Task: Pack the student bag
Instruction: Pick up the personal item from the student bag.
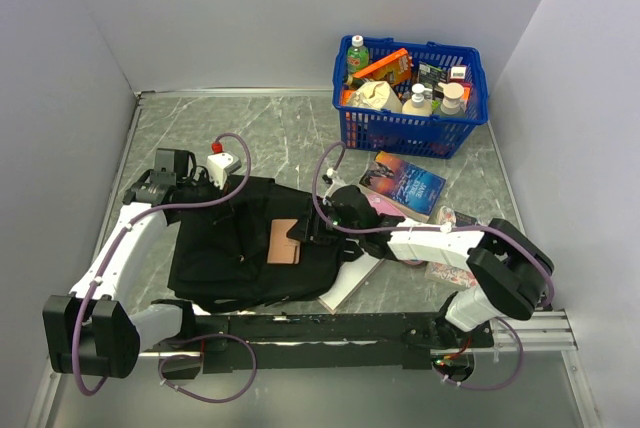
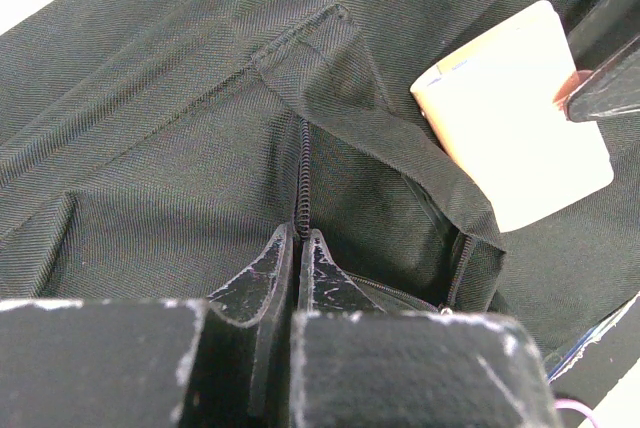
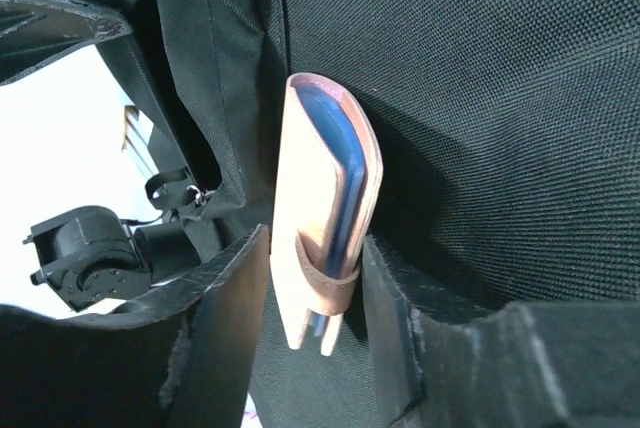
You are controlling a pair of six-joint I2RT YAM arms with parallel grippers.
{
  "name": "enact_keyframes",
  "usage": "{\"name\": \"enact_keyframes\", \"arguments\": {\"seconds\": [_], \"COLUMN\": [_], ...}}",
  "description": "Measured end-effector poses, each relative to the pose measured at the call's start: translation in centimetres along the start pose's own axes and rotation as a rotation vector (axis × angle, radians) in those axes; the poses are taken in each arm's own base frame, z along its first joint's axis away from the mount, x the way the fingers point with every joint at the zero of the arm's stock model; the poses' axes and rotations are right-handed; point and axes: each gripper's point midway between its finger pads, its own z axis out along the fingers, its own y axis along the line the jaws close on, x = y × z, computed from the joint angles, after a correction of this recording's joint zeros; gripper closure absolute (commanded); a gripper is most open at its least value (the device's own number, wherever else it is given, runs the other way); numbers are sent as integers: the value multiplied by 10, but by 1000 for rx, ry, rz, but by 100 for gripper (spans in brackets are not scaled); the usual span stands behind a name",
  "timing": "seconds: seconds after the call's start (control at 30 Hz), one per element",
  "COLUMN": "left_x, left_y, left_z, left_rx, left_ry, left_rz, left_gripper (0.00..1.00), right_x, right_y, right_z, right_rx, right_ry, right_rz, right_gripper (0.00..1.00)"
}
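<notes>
The student bag [image 1: 220, 248], a big soft black fabric backpack, is lying flat on the grey marbled surface [image 1: 230, 128] just in front of both arms. The left gripper [image 2: 297, 238] has its jaws pressed together on the bag's fabric, right where the zipper line [image 2: 302, 163] runs in between them, so the opening looks like it's being held up. The right gripper [image 3: 315, 248] has its jaws pinching a tan leather case with a blue notebook inside [image 3: 330, 168], which is being held against the bag near that opening.

What could go wrong: the case could get pushed along the top of the fabric instead of under the lip, since it can't really be told whether its corner is inside yet. If the left pinch slips off the thin fabric, the opening would probably flop shut. The case's strap loop could also catch on the edge.

View differences: only the right wrist view shows the blue notebook and the strap. From above, the case is just a tan patch. The zipper going into the left jaws is only seen in the left wrist view. The blue plastic basket of groceries [image 1: 400, 135] and the colourful paperback book [image 1: 405, 183] lying beside the bag are only caught by the overhead view.
</notes>
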Motion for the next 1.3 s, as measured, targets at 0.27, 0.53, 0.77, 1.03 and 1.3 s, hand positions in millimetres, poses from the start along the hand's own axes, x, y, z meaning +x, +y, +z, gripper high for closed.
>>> {"name": "enact_keyframes", "arguments": {"seconds": [0.27, 0.53, 0.77, 1.03, 1.3], "left_x": [-1, -2, -2, -2, -2], "left_y": [0, 1, 1, 1, 0], "left_z": [-1, -2, -2, -2, -2], "left_rx": [0, -6, -8, -8, -3], "left_ry": [-1, 0, 0, 0, -2], "left_rz": [0, 1, 1, 1, -6], "left_gripper": [99, 99, 99, 99, 99], "right_x": [9, 5, -6, -35, -42], "right_y": [-5, 7, 12, 76, 97], "right_z": [8, 22, 8, -20, -16], "right_rx": [16, 5, 42, -58, -49], "right_ry": [25, 35, 6, -112, -180], "right_rz": [-6, -28, -54, -119, -155], "right_gripper": [55, 85, 87, 91, 94]}}
